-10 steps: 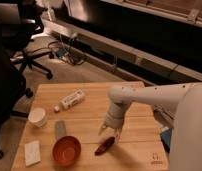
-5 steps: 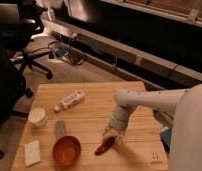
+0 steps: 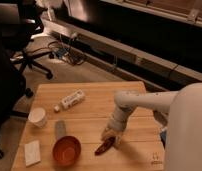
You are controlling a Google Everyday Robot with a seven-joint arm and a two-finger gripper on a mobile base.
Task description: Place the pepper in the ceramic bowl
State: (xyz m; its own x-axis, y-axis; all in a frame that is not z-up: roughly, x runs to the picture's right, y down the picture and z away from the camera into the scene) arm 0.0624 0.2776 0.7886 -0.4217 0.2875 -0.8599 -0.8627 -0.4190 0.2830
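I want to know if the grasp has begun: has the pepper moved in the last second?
No. The pepper lies at the same gap right of the ceramic bowl as before; the gripper is just above its right end.

The gripper (image 3: 110,136) hangs low over the wooden table (image 3: 89,90), at the upper end of the pepper (image 3: 104,147). The pepper lies flat just right of the ceramic bowl (image 3: 66,150) (not touching its rim). A white cup (image 3: 38,116) and a bottle (image 3: 70,100) sit farther back.
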